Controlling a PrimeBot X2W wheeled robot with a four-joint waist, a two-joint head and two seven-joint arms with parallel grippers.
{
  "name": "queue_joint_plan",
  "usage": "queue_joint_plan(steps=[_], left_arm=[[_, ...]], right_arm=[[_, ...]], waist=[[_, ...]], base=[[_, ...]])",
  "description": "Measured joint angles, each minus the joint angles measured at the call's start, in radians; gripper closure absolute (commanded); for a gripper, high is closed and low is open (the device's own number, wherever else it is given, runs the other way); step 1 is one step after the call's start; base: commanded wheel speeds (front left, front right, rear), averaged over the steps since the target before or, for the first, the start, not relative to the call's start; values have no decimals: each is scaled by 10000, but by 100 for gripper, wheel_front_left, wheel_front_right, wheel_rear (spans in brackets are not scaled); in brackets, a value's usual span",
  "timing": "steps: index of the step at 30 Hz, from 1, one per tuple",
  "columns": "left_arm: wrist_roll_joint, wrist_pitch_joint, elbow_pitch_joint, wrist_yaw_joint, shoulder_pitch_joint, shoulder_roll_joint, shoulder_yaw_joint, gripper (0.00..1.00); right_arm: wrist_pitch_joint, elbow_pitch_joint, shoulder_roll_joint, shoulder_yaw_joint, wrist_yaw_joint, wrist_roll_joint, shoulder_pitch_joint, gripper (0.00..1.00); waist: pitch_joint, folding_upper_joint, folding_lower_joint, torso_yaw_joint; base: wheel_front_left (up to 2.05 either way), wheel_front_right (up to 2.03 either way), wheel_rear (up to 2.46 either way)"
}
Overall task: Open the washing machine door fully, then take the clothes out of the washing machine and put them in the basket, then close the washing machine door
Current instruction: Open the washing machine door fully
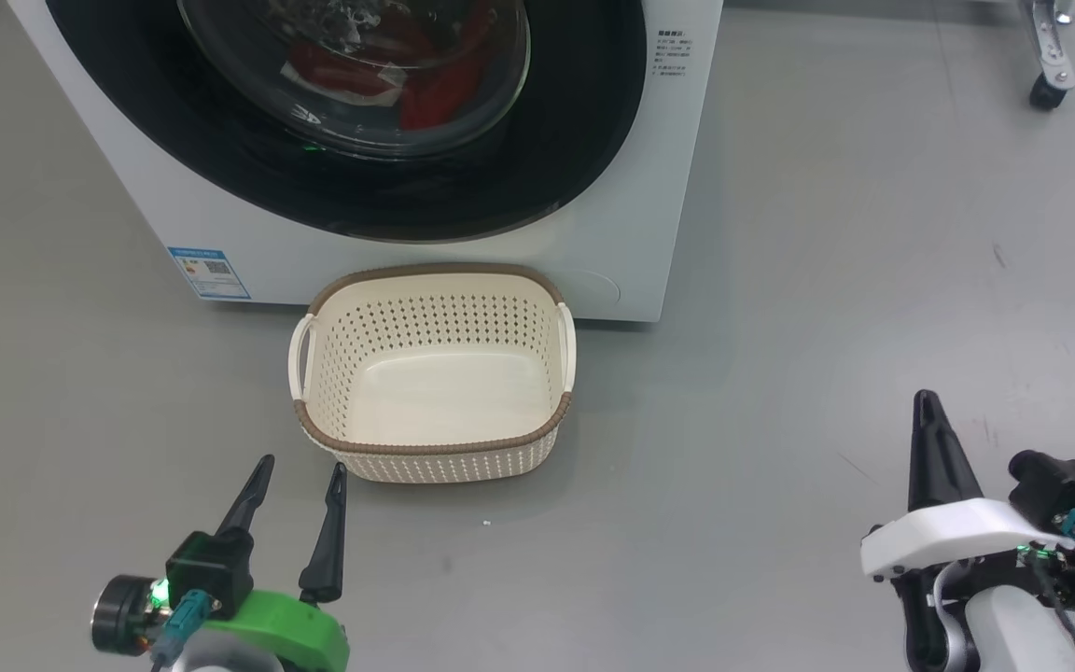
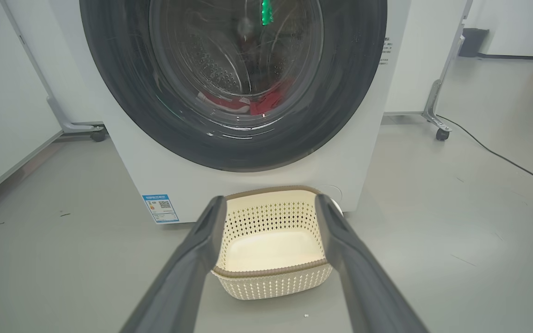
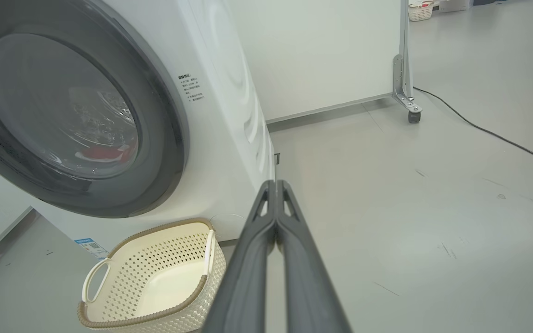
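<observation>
1. While its fingers stand spread and empty, the left end effector (image 1: 303,464) sits at 7 o'clock.
2. The washing machine's (image 1: 631,233) blue label (image 1: 209,273) has print too small to read.
3. The washing machine door (image 1: 547,168), at 12 o'clock, is shut over red clothes (image 1: 435,93).
4. The cream basket (image 1: 425,448), long axis left-right, stands just below.
5. The right end effector (image 1: 925,401), at 4 o'clock, is pinched closed on nothing.

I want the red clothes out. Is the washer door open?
Shut. The washing machine door lies flat against the washing machine, clothes behind its glass.
</observation>
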Motion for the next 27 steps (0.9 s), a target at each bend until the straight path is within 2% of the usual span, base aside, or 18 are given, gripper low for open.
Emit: queue_joint_plan(steps=[11, 21, 27], left_arm=[[2, 0, -196, -224, -541, -27, -305, 0], [19, 0, -328, -391, -1203, -59, -721, 0], [-105, 0, -416, -441, -1330, -69, -980, 0]], right_arm=[[347, -174, 82, -1296, 424, 2819, -1312, 100], [1135, -477, 102, -2295, 506, 4734, -3025, 100], [1983, -585, 79, -2631, 489, 5866, -4214, 100]], waist=[[725, 0, 0, 482], [1453, 0, 0, 1008], [1940, 0, 0, 1338]], base=[[0, 0, 0], [0, 0, 0], [0, 0, 0]])
